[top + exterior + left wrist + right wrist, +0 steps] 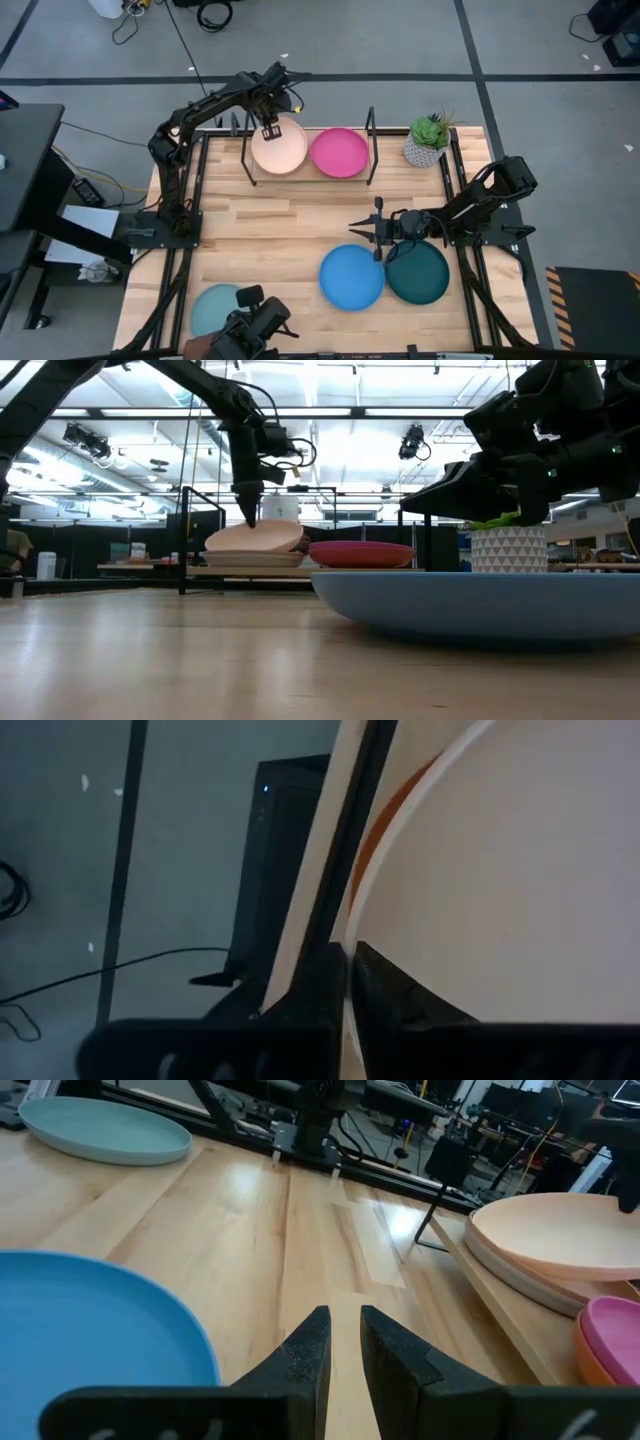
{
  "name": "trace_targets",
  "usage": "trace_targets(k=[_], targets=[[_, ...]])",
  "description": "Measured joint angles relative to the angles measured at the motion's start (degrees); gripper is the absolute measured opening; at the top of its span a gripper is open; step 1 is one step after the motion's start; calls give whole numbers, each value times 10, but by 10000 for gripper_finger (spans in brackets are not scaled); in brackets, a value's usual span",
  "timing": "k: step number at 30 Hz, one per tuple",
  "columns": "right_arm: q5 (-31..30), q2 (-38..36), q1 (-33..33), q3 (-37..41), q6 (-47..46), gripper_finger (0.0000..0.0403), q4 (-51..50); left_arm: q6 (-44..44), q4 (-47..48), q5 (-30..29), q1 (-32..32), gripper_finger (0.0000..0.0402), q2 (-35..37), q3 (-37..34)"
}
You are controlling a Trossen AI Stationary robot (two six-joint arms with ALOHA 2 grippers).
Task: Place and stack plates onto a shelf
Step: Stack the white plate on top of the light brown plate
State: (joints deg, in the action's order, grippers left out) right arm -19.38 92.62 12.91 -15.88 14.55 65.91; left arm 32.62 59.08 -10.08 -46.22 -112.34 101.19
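The cream plate [282,150] lies on top of a stack on the left half of the shelf [305,182]. It sits tilted on the plates below [250,560], and an orange edge [385,820] shows under it. The magenta plate [338,152] lies on the shelf's right half. My left gripper [270,131] stands over the cream plate's far rim, shut on it. The blue plate [352,277], dark teal plate [420,273] and light teal plate [215,308] rest flat on the table. My right gripper [356,228] hovers just beyond the blue plate, pointing toward the table's left, its fingers [310,1342] a narrow gap apart and touching nothing. My left gripper [347,965] pinches the cream plate's far rim [352,925] between its two fingers, coming from above and pointing down [249,518]. The plate is tilted in the hold, with its underside resting on the stack below.
A potted plant [428,140] stands at the shelf's right end. The shelf's black wire end frames [371,145] rise beside the plates. Bare tabletop [280,235] lies between the shelf and the near plates. Another dark device [250,325] sits at the near edge.
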Motion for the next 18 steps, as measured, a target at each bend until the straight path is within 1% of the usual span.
trace_targets(k=[4, 7, 10, 12, 13, 16, 18], targets=[[0, 0, 0, 0, 0, 65, -2, 2, -3, 24, 6, 37, -1, 0], [0, 0, 0, 0, 0, 65, -2, 4, -5, 23, 13, 71, -1, 0], [0, 0, 0, 0, 0, 65, -3, 11, -6, -3, 19, 111, -2, 0], [0, 0, 0, 0, 1, 65, -5, 9, -7, -4, 21, 134, -2, 7], [0, 0, 0, 0, 1, 65, -6, 5, -7, 6, 21, 143, -1, 11], [0, 0, -4, 0, 4, 65, -15, -7, -7, 76, 30, 158, 4, 13], [0, 0, -7, 0, 4, 65, -17, -21, -11, 95, 38, 158, 2, 12]])
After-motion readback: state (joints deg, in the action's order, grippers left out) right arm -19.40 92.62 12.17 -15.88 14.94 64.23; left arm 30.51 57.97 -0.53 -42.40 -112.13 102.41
